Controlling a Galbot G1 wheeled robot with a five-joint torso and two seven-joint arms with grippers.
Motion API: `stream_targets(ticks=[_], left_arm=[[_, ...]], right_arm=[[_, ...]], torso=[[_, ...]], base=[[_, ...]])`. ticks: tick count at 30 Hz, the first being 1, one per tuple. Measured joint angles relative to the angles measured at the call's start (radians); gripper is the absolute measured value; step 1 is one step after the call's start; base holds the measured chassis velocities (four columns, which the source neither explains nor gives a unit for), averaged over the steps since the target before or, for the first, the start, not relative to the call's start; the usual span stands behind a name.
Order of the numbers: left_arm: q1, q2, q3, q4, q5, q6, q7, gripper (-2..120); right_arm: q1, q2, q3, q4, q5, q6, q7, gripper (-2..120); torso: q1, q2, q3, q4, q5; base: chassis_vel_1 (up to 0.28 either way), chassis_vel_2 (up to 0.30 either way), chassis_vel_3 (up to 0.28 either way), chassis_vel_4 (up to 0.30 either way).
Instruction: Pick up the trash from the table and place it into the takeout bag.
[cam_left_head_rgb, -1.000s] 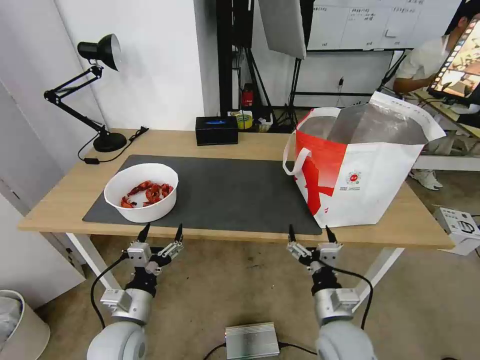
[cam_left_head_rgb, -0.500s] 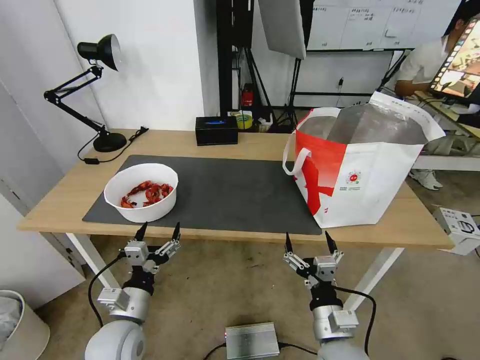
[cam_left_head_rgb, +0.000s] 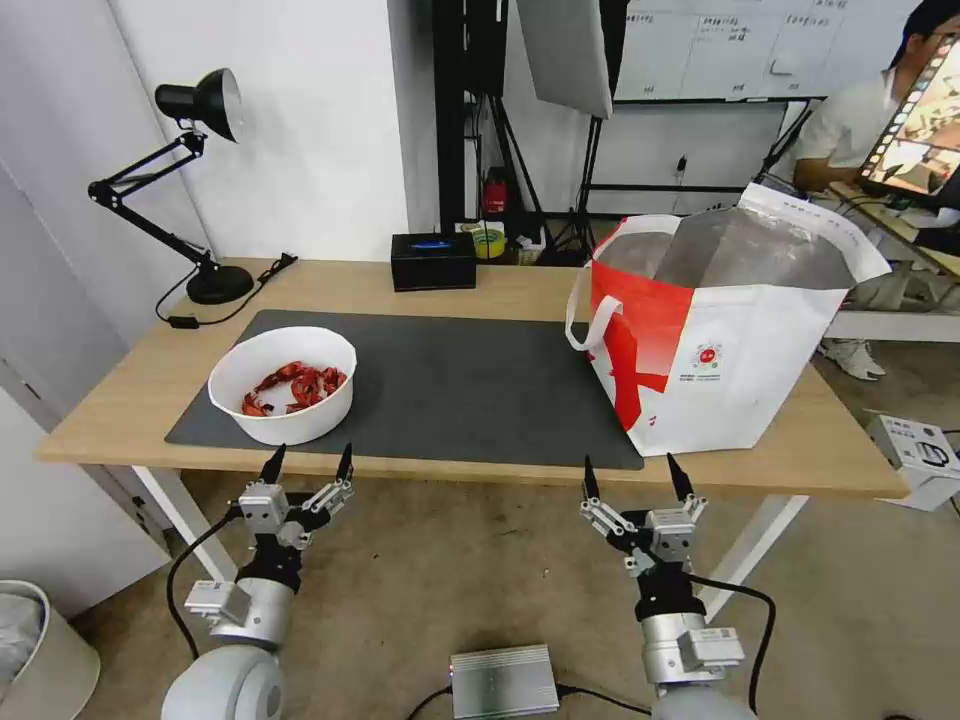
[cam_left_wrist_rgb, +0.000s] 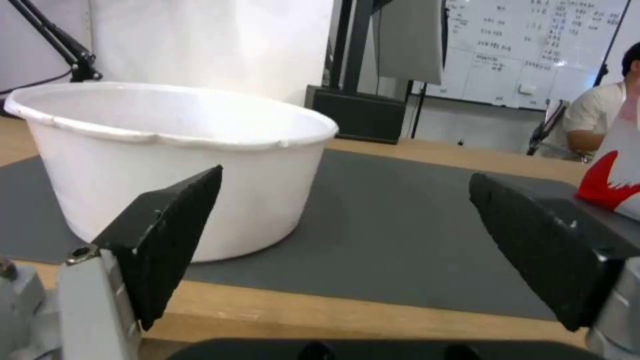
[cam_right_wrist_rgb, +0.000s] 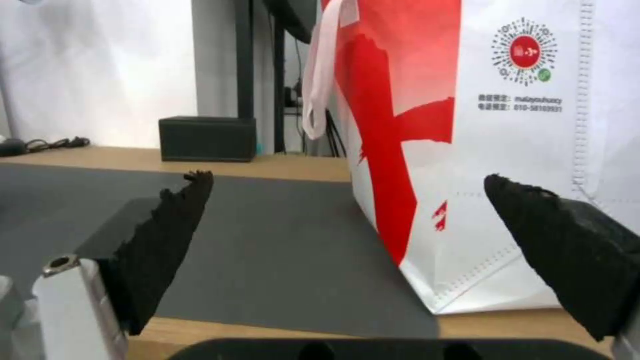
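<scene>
In the head view, the white bowl (cam_left_head_rgb: 282, 385) of red shells stands on the tabletop (cam_left_head_rgb: 480, 290), on the left of the grey mat (cam_left_head_rgb: 450, 385); the takeout bag (cam_left_head_rgb: 715, 325) stands at the right. Both grippers hang below the front edge, left gripper (cam_left_head_rgb: 307, 465) and right gripper (cam_left_head_rgb: 636, 472), jaws released.

In the left wrist view, the bowl (cam_left_wrist_rgb: 173, 160) is near, ahead of the spread jaws.

In the right wrist view, the bag (cam_right_wrist_rgb: 480, 150) stands ahead, jaws apart.

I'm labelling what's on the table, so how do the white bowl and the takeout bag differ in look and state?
The bowl is round, low and plain white; the bag is tall, boxy, white with a red side panel and round red logo. The bowl sits on the dark mat at the robot's left; the bag stands at the mat's right end. The bowl holds red shells; the bag shows only its silver lining. Both are open-topped and upright.
</scene>
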Motion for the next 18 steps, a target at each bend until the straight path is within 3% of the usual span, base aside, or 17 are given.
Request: stream_targets(ticks=[10, 18], left_arm=[[-0.019, 0.004, 0.004, -0.003, -0.001, 0.012, -0.001, 100], [-0.069, 0.058, 0.001, -0.001, -0.058, 0.051, -0.022, 100]], right_arm=[[-0.012, -0.005, 0.011, 0.003, 0.005, 0.002, -0.001, 100], [-0.012, -0.005, 0.011, 0.002, 0.005, 0.002, -0.001, 100]], torso=[[0.000, 0.000, 0.000, 0.0000, 0.0000], [0.000, 0.000, 0.000, 0.0000, -0.0002]], base=[[0.000, 0.000, 0.000, 0.000], [0.000, 0.000, 0.000, 0.000]])
